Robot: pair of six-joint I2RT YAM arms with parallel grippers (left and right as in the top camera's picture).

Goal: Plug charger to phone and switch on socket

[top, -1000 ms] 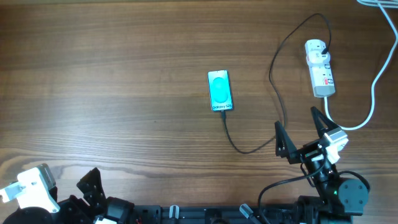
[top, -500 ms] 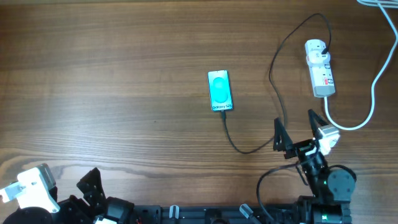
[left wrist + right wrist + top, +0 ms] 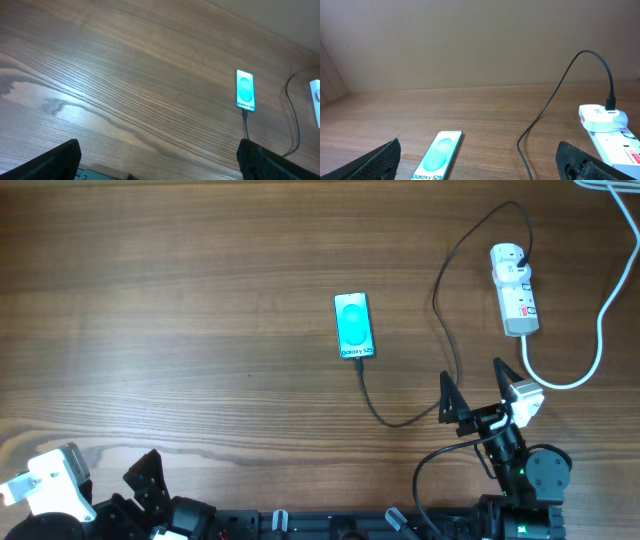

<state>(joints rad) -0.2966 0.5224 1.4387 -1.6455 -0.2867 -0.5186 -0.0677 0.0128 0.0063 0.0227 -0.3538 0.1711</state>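
The phone (image 3: 354, 326) lies flat mid-table, turquoise screen up; it also shows in the left wrist view (image 3: 245, 90) and the right wrist view (image 3: 437, 156). The black charger cable (image 3: 437, 290) runs from the phone's lower edge, loops right and up, and ends in a plug on the white socket (image 3: 514, 292), which the right wrist view (image 3: 610, 125) also shows. The cable tip meets the phone's lower edge. My right gripper (image 3: 471, 373) is open and empty, below the socket and right of the phone, with the cable beside it. My left gripper (image 3: 160, 165) is open and empty at the front left.
The socket's thick white lead (image 3: 597, 350) curves right and runs off the top right corner. The arm bases (image 3: 330, 525) line the table's front edge. A plain wall (image 3: 470, 45) stands behind the table.
My right gripper has shifted slightly left and farther onto the table, turning a little. The left arm, phone, cable and socket have not moved.
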